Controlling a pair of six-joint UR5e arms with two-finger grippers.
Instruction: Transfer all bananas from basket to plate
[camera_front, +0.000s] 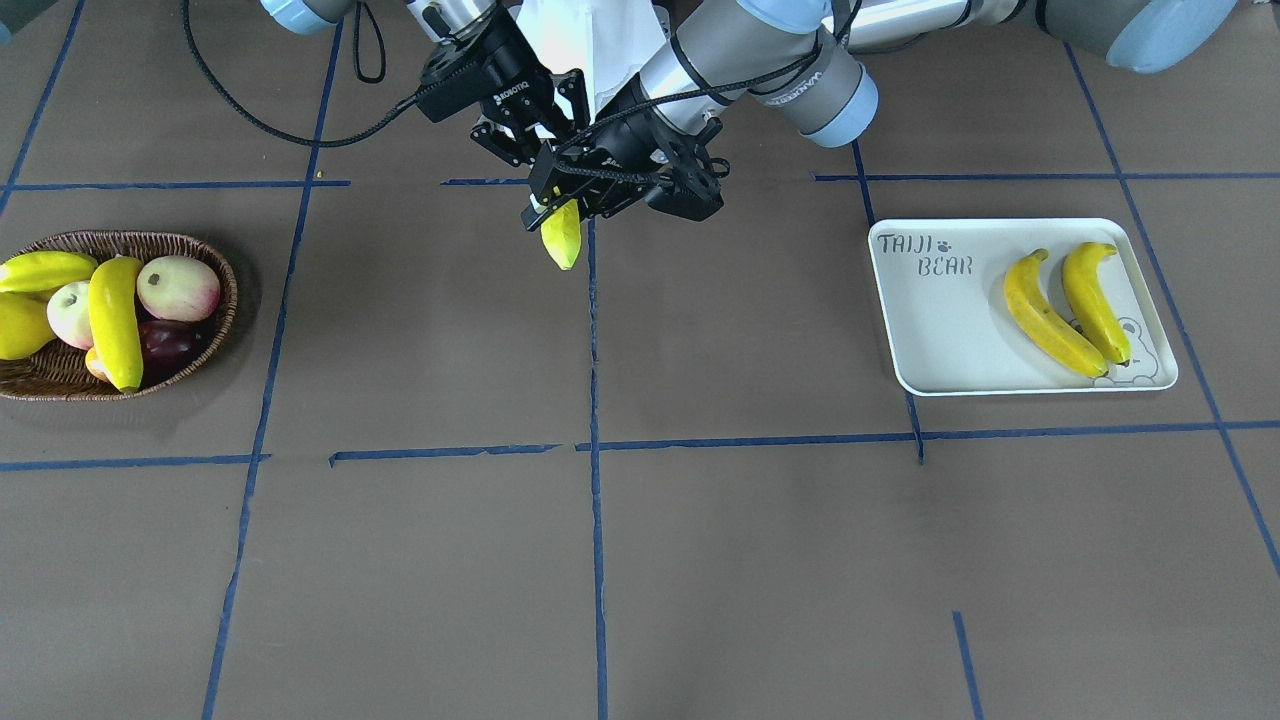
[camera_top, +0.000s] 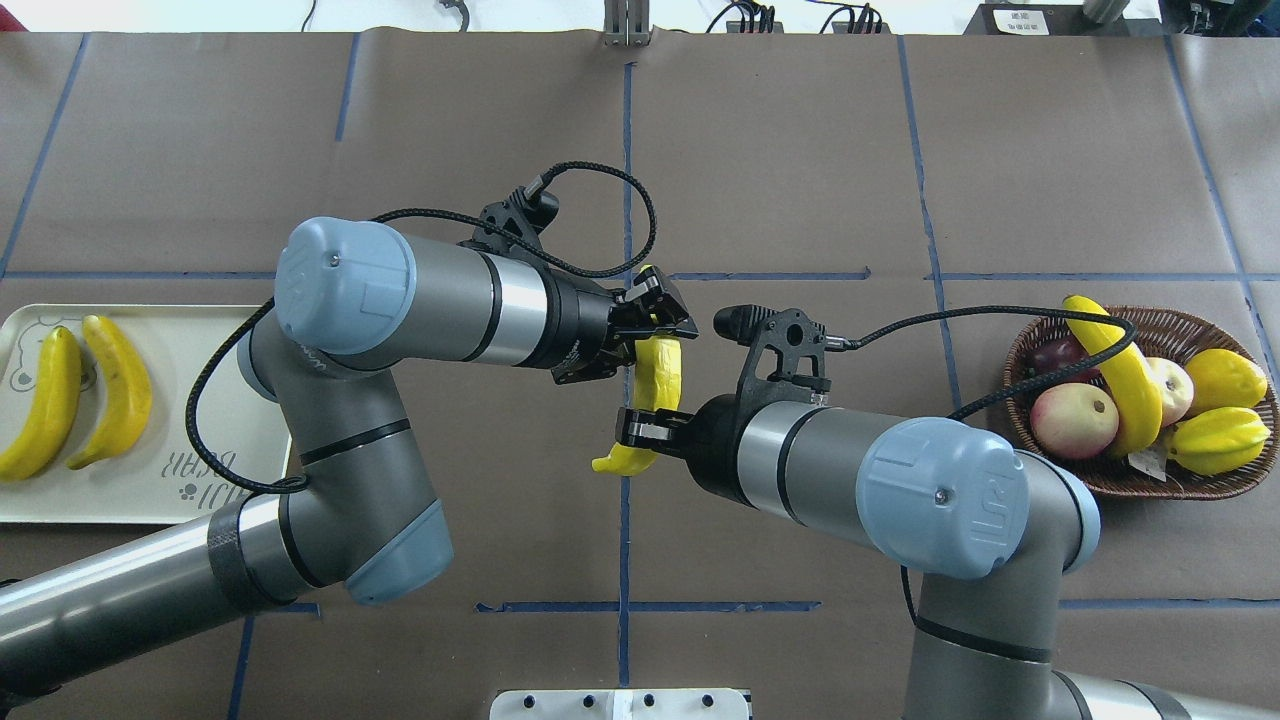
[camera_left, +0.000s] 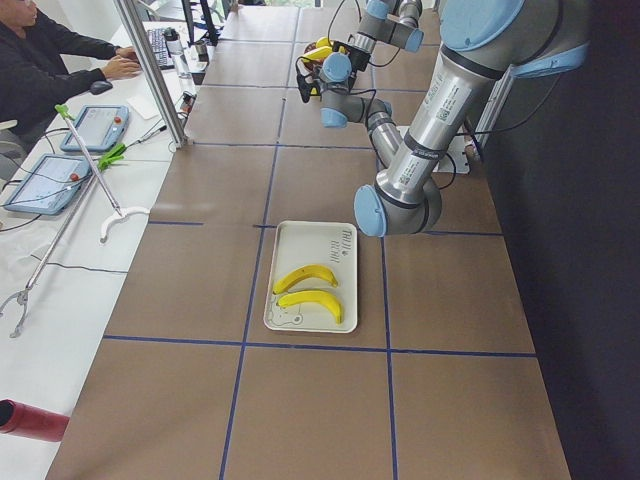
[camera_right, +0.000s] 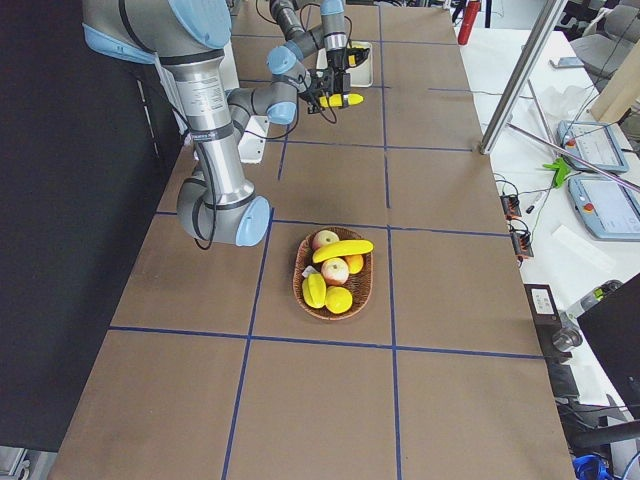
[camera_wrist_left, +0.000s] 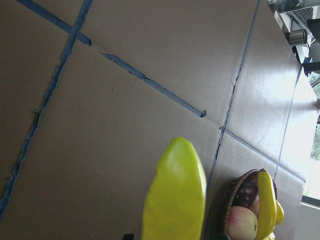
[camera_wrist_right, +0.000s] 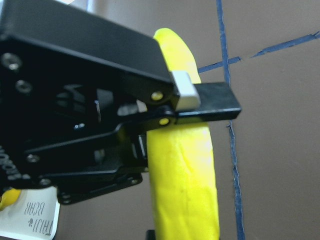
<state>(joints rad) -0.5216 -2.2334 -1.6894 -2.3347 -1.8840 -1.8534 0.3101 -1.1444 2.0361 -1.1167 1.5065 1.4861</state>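
Overhead exterior: at 9 o'clock the plate (camera_top: 200, 480) is seen with two bananas (camera_top: 45, 415) laid side by side on it. Over the middle of the table (camera_top: 800, 150) a third banana (camera_top: 660, 372) is held aloft. Its 12 o'clock end is between the open jaws of the left gripper (camera_top: 655, 318) and its 6 o'clock end is pinched by the right gripper (camera_top: 645, 430). At 3 o'clock a fourth banana (camera_top: 1120, 372) is seen lying in the basket (camera_top: 1150, 490).
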